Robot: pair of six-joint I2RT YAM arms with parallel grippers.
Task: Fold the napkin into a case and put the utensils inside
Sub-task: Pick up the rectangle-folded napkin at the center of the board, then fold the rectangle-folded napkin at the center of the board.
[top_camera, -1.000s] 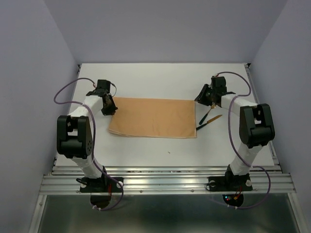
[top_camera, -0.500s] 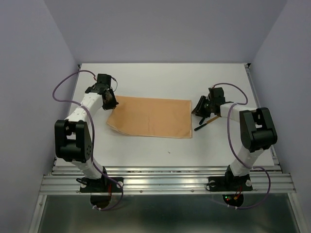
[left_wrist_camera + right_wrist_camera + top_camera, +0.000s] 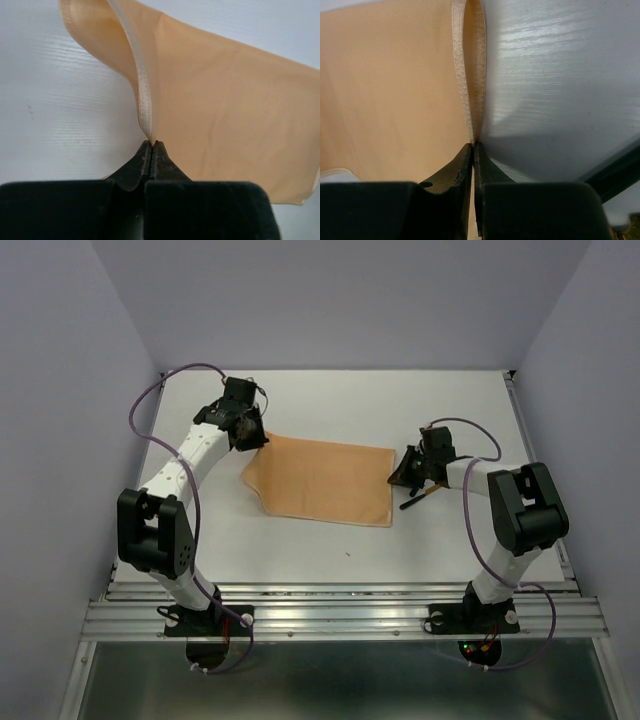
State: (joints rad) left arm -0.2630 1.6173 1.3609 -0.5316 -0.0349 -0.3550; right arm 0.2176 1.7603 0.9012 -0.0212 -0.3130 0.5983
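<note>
1. The white flat table top [image 3: 330,400] carries all the items.

2. The thin peach-orange cloth napkin [image 3: 320,480] lies between the two grippers as a wide rectangle. Most of it rests flat on the table. Its far-left corner is raised off the surface, and the edge below that corner runs in a slant toward the near side.

3. The left gripper [image 3: 260,437] has its jaws pressed together on the napkin's far-left corner. In the left wrist view, the hem [image 3: 145,107] rises in a curved strip straight ahead of the fingertips, and the cloth spreads ahead and to the right of them.

4. The right gripper [image 3: 396,478] is also clamped, with its jaws nipped on the napkin's right edge. In the right wrist view, two hem layers [image 3: 470,75] meet at the fingertips. The cloth lies to the left of them and bare table to the right.

5. A slim utensil with a thin dark handle [image 3: 415,500] lies on the table just beside the right gripper, on its near side and off the cloth. Its head is too small to make out.
</note>
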